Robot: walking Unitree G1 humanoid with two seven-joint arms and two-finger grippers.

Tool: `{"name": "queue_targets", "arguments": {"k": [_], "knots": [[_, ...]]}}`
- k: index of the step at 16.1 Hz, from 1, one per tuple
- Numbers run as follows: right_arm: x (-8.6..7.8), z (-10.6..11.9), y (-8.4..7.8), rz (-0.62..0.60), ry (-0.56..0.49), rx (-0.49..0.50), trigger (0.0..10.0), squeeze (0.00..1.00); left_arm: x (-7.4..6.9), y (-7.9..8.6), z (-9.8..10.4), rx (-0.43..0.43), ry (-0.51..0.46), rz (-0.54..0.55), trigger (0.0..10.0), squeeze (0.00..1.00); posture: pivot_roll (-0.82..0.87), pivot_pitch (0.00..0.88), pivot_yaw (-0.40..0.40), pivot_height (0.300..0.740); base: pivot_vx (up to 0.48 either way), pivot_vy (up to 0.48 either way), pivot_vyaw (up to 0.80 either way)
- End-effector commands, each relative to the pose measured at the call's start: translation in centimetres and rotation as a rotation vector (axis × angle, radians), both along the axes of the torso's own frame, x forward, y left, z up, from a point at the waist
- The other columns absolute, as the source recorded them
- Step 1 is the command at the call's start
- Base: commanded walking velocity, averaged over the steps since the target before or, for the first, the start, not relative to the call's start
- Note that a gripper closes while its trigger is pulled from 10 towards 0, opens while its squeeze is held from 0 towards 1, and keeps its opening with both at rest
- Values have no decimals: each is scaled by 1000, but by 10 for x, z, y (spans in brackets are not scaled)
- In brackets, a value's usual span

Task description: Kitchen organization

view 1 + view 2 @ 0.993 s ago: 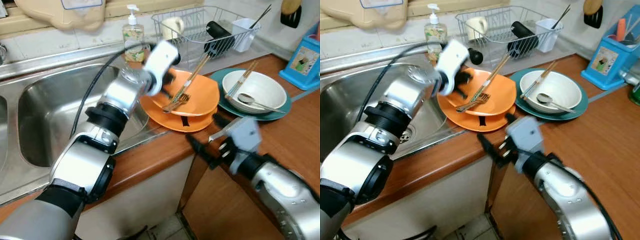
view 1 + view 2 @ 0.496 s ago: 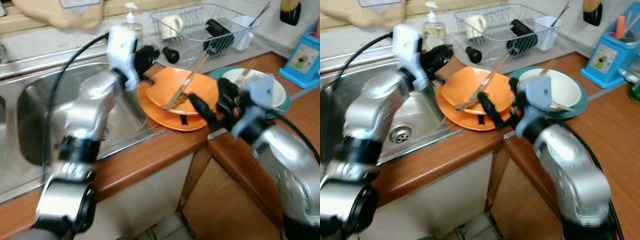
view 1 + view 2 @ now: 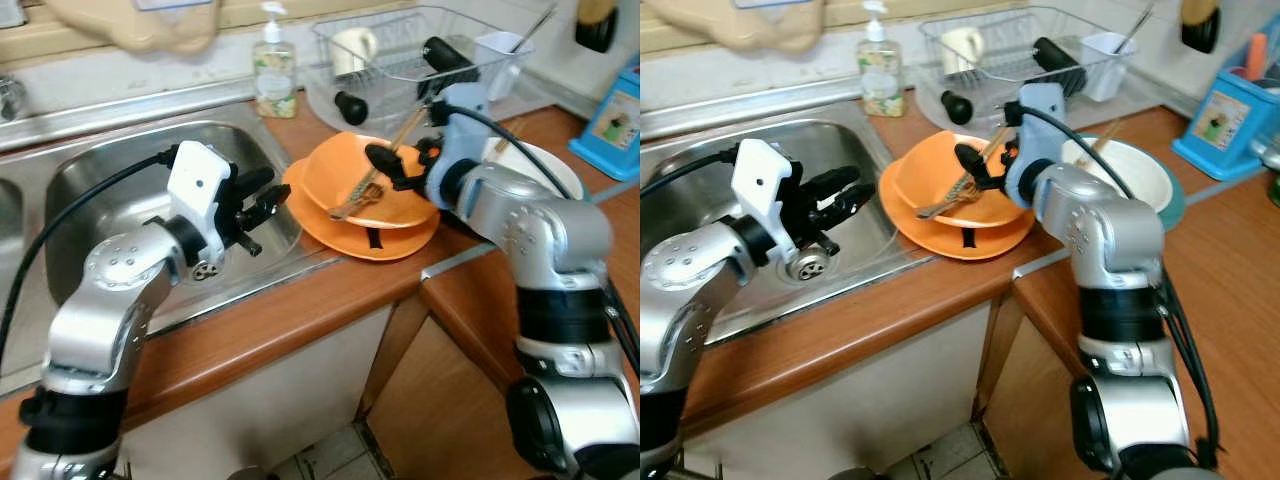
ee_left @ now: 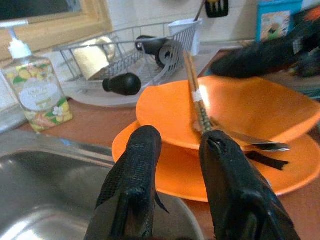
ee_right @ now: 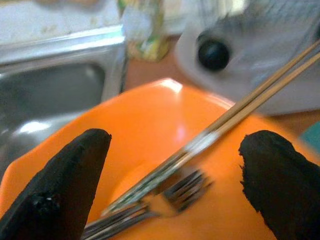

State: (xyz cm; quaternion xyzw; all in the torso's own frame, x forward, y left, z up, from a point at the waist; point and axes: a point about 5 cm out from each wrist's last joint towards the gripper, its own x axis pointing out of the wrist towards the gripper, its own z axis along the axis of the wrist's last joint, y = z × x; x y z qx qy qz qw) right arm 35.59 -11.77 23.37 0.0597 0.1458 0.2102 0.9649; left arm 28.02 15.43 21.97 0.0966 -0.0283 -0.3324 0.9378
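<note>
An orange bowl point(image 3: 385, 185) sits on an orange plate point(image 3: 320, 215) at the counter's edge beside the sink. A fork point(image 3: 352, 205) and chopsticks point(image 3: 405, 130) lie in the bowl. My right gripper point(image 3: 405, 160) hovers just over the bowl, open wide, with the fork point(image 5: 175, 197) and chopsticks point(image 5: 240, 107) below and between its fingertips point(image 5: 65, 170). My left gripper point(image 3: 270, 192) is over the sink's right rim, pointing at the plate point(image 4: 165, 165), open and empty. A white bowl point(image 3: 1130, 170) with a spoon and chopsticks rests on a teal plate point(image 3: 1175, 205), partly hidden by my right arm.
A steel sink point(image 3: 100, 190) lies to the left. At the back stand a soap bottle point(image 3: 273, 75) and a wire dish rack point(image 3: 400, 50) holding a cup and dark utensils. A blue holder point(image 3: 615, 110) is at the far right. The wooden counter edge point(image 3: 300, 310) runs in front.
My left gripper pulled back from the orange bowl to the sink's rim. My right gripper rose from near the counter edge to above the orange bowl. The camera barely shifted.
</note>
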Motion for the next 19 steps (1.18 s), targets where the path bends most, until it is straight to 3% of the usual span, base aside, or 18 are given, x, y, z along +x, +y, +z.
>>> {"name": "queue_targets", "arguments": {"k": [1,3,4,5,7,19], "knots": [[8,1,3,17,43,10,10000,0,-12,-3,1,2,19,-55,10000,0,-96,0,-8,740,0,0,0],[17,-4,8,21,108,-2,10000,0,-24,-2,-4,15,53,-82,10000,0,-91,0,-14,740,0,0,0],[19,-7,9,13,141,-16,8902,0,-27,-2,-5,18,61,-87,10000,0,-90,0,-17,740,0,0,0],[25,-9,11,-9,171,-8,3686,0,-31,-2,-6,18,71,-86,10000,0,-87,0,-22,740,0,0,0],[31,-12,14,-28,220,30,0,0,-34,-2,-7,13,89,-83,10000,0,-84,0,-26,740,0,0,0],[46,-26,14,-108,269,98,0,0,-40,-8,-9,-3,121,-92,10000,0,-76,0,-36,740,0,0,0]]}}
